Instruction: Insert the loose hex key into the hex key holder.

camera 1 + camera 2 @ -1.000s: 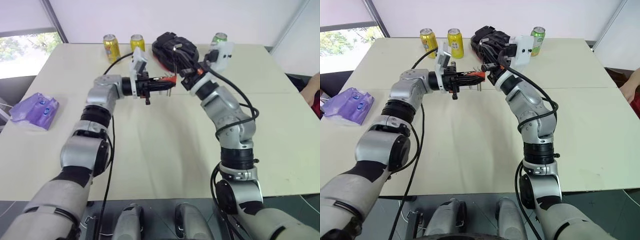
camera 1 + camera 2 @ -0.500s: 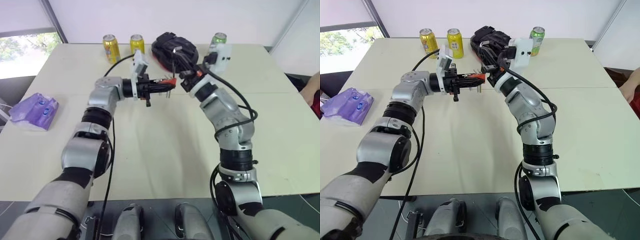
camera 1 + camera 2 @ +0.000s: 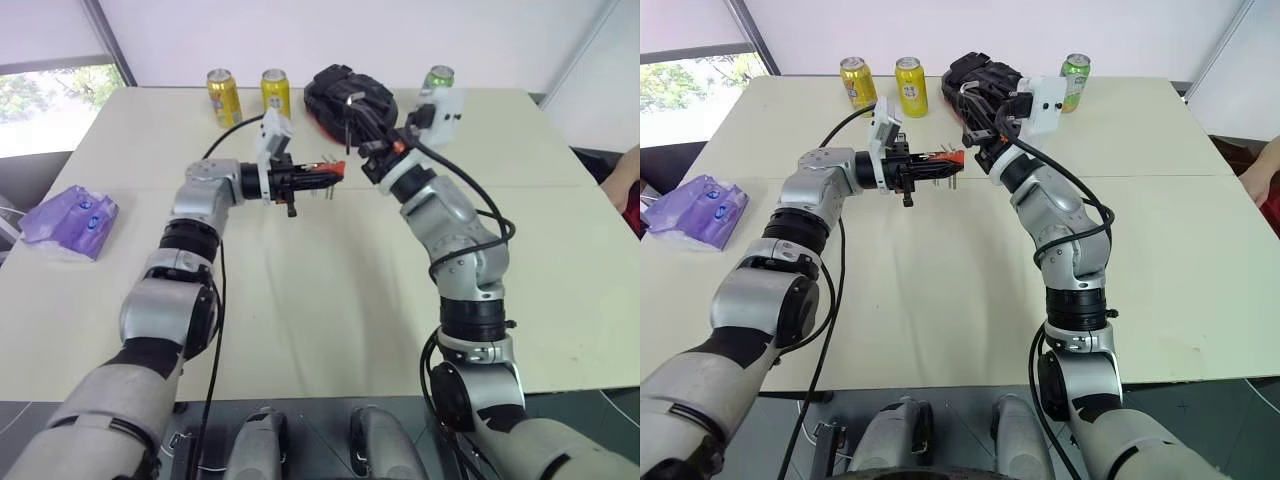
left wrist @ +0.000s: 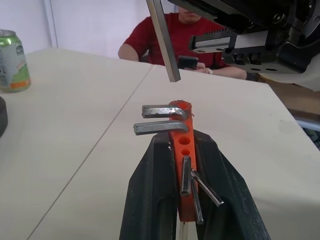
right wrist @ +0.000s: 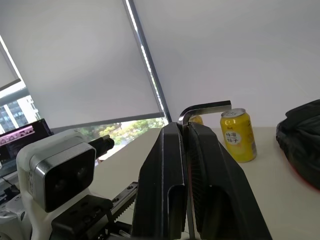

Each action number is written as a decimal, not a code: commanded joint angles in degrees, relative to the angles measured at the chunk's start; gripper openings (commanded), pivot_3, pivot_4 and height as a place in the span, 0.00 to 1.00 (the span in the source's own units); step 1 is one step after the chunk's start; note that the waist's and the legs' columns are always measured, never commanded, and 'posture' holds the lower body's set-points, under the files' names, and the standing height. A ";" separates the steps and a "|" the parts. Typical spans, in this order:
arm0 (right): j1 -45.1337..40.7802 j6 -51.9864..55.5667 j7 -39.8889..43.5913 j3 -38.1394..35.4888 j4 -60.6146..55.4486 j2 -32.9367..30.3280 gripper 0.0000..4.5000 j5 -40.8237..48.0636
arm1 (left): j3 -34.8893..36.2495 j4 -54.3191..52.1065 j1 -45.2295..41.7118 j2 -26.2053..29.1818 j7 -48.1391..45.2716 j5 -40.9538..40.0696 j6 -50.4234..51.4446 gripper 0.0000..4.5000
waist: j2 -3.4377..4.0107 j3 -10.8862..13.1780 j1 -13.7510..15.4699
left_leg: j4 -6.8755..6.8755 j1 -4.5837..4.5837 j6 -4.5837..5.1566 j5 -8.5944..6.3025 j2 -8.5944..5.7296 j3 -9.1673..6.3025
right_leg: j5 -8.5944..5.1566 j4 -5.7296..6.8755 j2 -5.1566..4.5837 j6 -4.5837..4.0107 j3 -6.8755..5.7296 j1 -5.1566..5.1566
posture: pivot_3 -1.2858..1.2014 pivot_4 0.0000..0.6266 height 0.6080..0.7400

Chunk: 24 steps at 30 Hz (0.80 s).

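My left gripper (image 3: 318, 177) is shut on the red-orange hex key holder (image 4: 184, 146), which it holds level above the table with several grey keys sticking out. My right gripper (image 5: 185, 128) is shut on the loose hex key (image 5: 202, 109), an L-shaped grey rod whose bend shows past the fingertips. In the left wrist view the key's straight end (image 4: 164, 42) hangs just above the holder's far end, a small gap apart. Both grippers meet over the far middle of the table (image 3: 330, 300).
Two yellow cans (image 3: 222, 93) (image 3: 275, 90), a green can (image 3: 438, 78) and a black bag (image 3: 345, 92) stand along the far edge. A purple bag (image 3: 70, 220) lies at the left. A person in a red shirt (image 4: 185, 30) sits beyond the right side.
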 commanded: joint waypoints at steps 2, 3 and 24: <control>0.15 -0.79 -0.06 0.57 -2.98 0.68 0.01 0.56 | 1.01 -1.00 -1.79 -0.31 0.02 -0.59 -0.83 0.00 | 0.00 0.00 -0.01 | 0.00 0.00 0.00 0.00 0.00 0.00 | 0.00 0.01 0.00 0.00 0.00 0.00 | 0.52 0.24 1.00; 0.26 -0.76 -0.19 0.65 -3.09 0.79 0.01 0.53 | 1.07 -1.06 -1.85 -0.39 0.08 -0.66 -0.77 0.00 | 0.00 0.00 0.00 | 0.01 0.00 0.00 0.00 0.00 0.00 | 0.00 0.01 0.00 0.00 0.00 0.00 | 0.52 0.24 1.00; 0.81 -1.78 0.49 0.73 -1.67 0.23 0.01 -0.22 | 2.83 -4.88 -1.07 0.55 -0.15 -2.80 3.46 0.00 | 0.00 0.00 -0.06 | 0.04 0.03 -0.02 0.01 0.00 -0.02 | 0.00 0.09 0.00 0.00 0.00 0.02 | 0.52 0.24 1.00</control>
